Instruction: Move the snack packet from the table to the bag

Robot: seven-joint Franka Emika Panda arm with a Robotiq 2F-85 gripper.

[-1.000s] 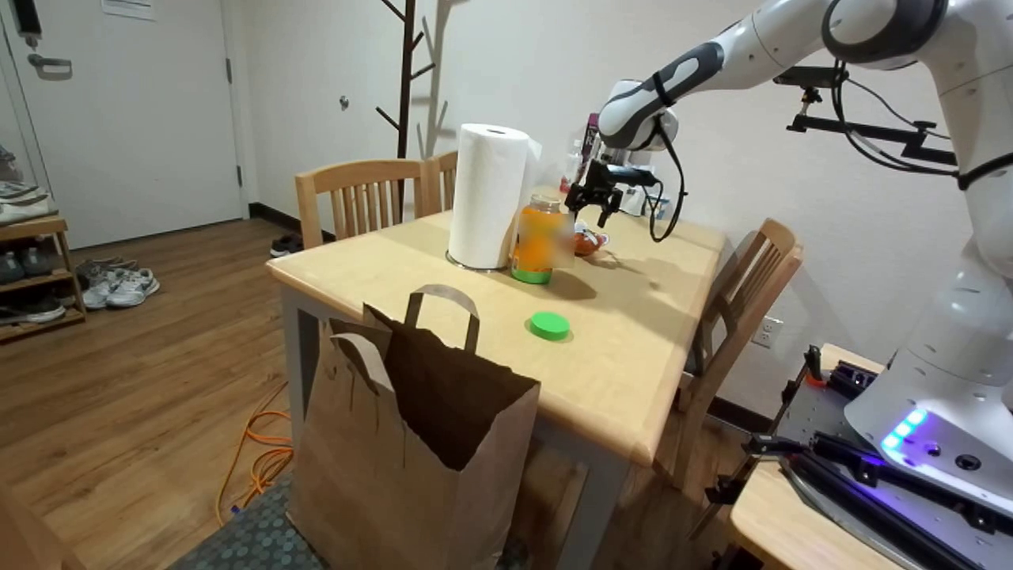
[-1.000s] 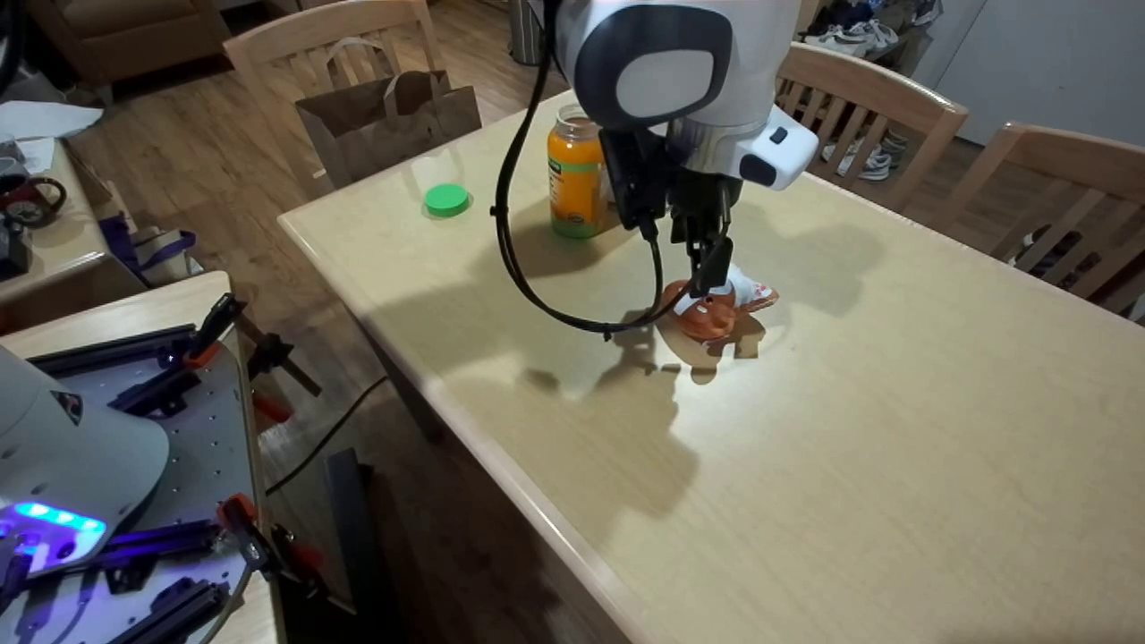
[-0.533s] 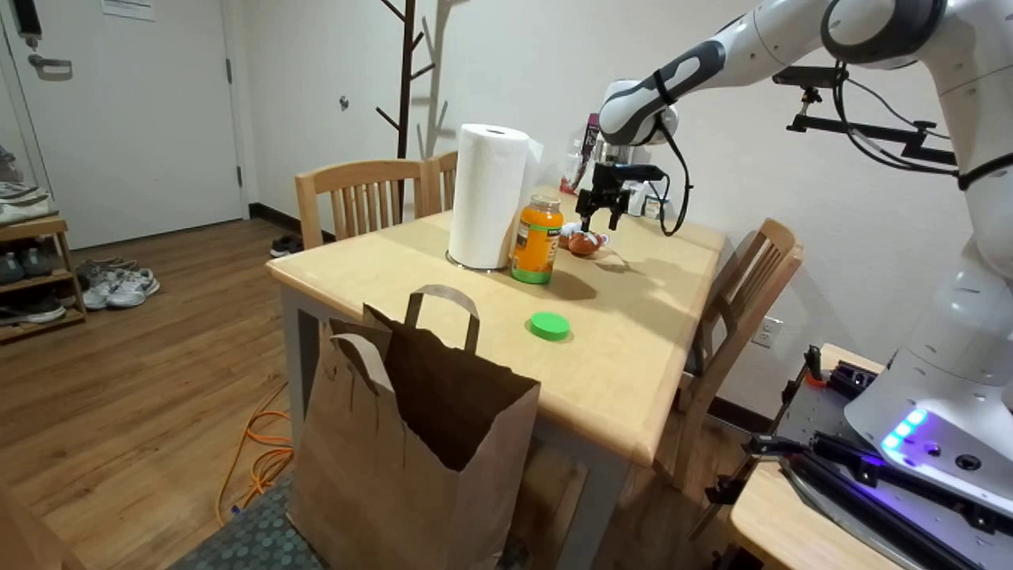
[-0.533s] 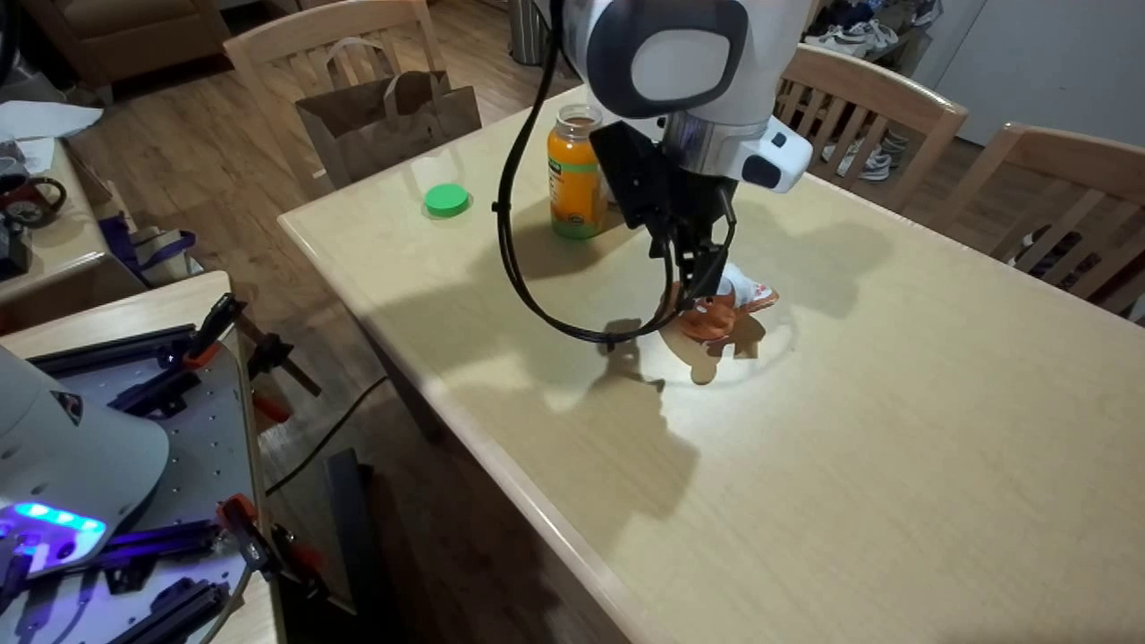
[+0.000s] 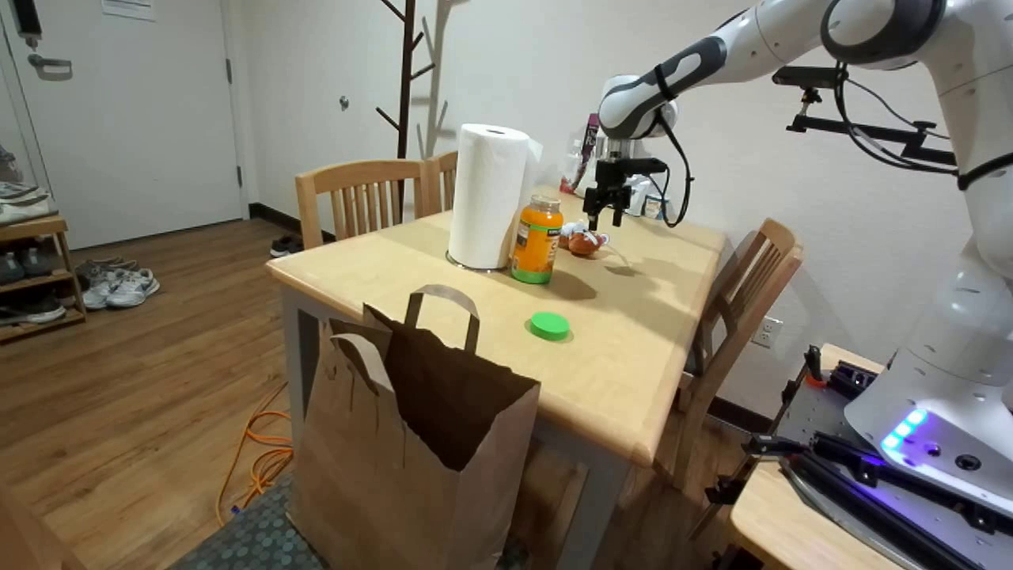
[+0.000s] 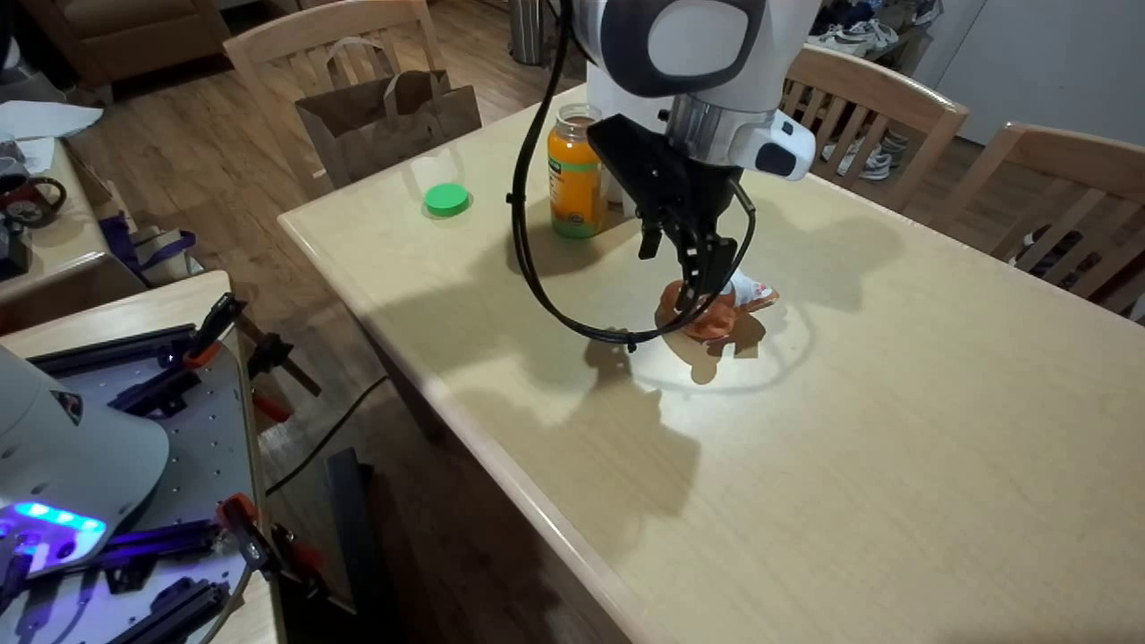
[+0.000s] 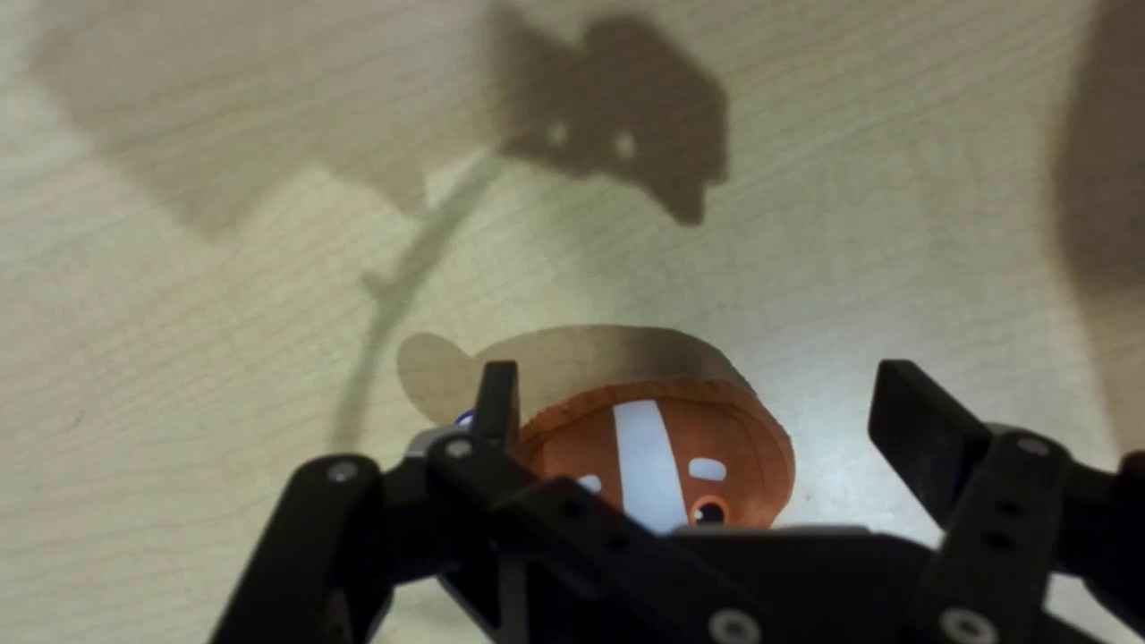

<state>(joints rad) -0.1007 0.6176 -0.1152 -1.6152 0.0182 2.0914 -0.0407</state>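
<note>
Shoes (image 5: 130,286) lie on the floor far back on the left in an exterior view, near a white door (image 5: 142,127). Further right a wooden chair (image 5: 360,169) stands at the left side of the worktop (image 5: 617,348), with a dark coat stand (image 5: 405,95) behind it. Next, by the near end of the worktop, the brown paper bag (image 5: 388,475) stands upright on a patterned seat (image 5: 253,530), mouth open, loop handles at the top. On the worktop itself a paper towel roll (image 5: 488,198) stands upright, and just to its right comes an orange bottle (image 5: 536,244), open-necked, with a green lid (image 5: 549,325) lying flat on the near side of it. Beyond the bottle and to its right, the snack packet (image 5: 586,244) lies on the worktop, reddish-orange with a white stripe and a printed eye. The hand (image 5: 605,222) hangs over it, pointing down. In the wrist view its fingers (image 7: 926,438) are spread wide, with the packet showing between them, closer to the finger on the left of that view, which hides part of the packet's edge; the hand has hold of nothing, and I cannot tell whether a fingertip brushes the packet. Over on the right, another chair (image 5: 779,240) stands along the worktop, and the white arm (image 5: 745,54) reaches in above it from a base (image 5: 946,404) with blue lights (image 5: 904,428), which glow in both exterior views.
</note>
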